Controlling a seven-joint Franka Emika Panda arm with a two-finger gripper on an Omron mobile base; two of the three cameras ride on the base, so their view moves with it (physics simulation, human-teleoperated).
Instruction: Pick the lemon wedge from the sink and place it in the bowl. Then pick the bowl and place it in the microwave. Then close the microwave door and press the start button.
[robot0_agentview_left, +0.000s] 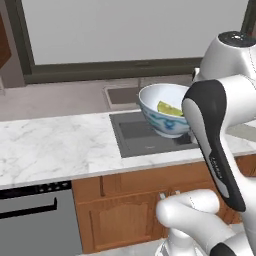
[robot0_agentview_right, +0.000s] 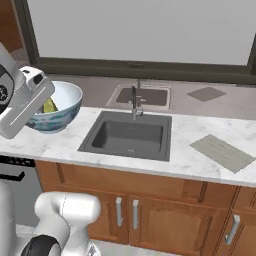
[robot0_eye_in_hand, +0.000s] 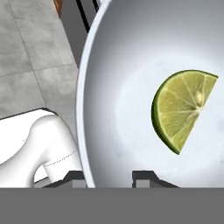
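I have the round white porcelain bowl with the blue-green painted outside (robot0_agentview_left: 162, 112) up off the marble counter (robot0_agentview_left: 55, 147), carried in the air to the left of the dark grey recessed sink (robot0_agentview_right: 127, 135) with its metal faucet (robot0_agentview_right: 133, 102). The small yellow-green lemon wedge (robot0_eye_in_hand: 183, 109) lies flat on the bowl's pale inside, right of centre in the hand view, so the first part of the job looks done and I judge this to be the carry toward the microwave.

The two-finger gripper (robot0_eye_in_hand: 111, 177) straddles the bowl's rim: one dark fingertip sits outside the wall and the other inside, so I read it as clamped on the rim.

My worry is that single-edge hold. The bowl hangs from one point on a smooth, curved wall, so a quick swing or a sudden stop of the base could let it pivot or slip between the fingers. It already looks tilted in both base views; more tilt could slide the wedge out. The arm also hides much of the bowl in the right base view, so clearance is hard to judge.
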